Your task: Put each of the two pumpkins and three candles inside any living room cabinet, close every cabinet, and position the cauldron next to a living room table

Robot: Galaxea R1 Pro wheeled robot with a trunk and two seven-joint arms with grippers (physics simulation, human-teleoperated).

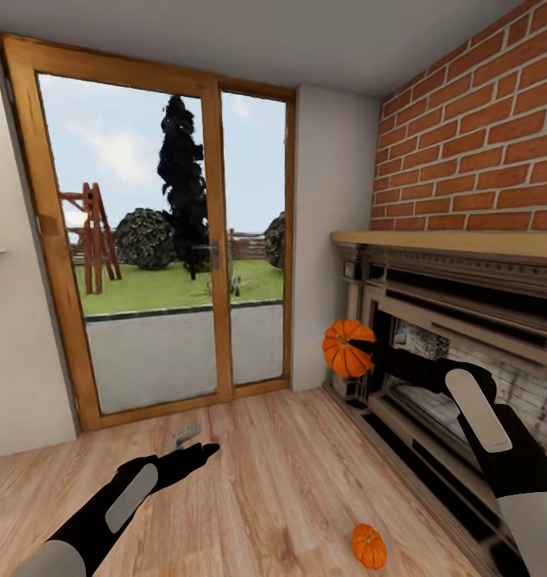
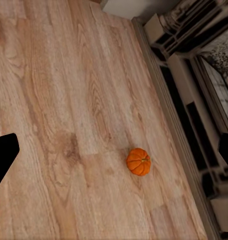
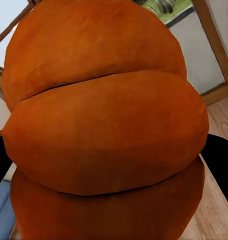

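We count two pumpkins, one pumpkin [image 1: 346, 348] clamped in right gripper [image 1: 362, 349] held up before fireplace [image 1: 458, 336], second pumpkin [image 1: 369, 546] on near floor [image 1: 289, 473], left gripper [image 1: 195, 455] jaws apart, holding nothing.

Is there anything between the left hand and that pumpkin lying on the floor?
Nothing visible. The left hand hovers over bare wooden floor, and the loose pumpkin lies on open boards near the fireplace base, with nothing on the floor between them. The right hand already holds the other pumpkin.
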